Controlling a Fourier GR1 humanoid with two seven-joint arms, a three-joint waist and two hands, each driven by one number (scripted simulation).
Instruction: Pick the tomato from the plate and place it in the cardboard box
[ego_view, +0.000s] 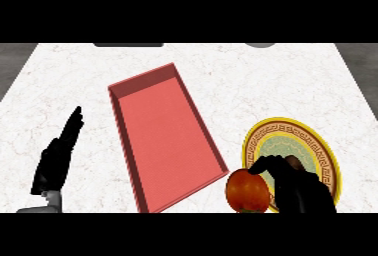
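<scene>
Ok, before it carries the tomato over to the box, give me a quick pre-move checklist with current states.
1. Right hand curled round the tomato: ok.
2. Tomato off the plate: ok, it sits left of the rim.
3. Tomato clear of the counter: cannot tell.
4. Red box open, nothing inside: ok.
5. Left hand open, left of the box, out of the path: ok.

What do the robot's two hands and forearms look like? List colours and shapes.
Left hand: black, long and slim, with slender tapering fingers; a grey forearm piece shows beneath it at the lower edge. Right hand: black, broader, blocky; its forearm is not visible. No cables or markings are visible.
</scene>
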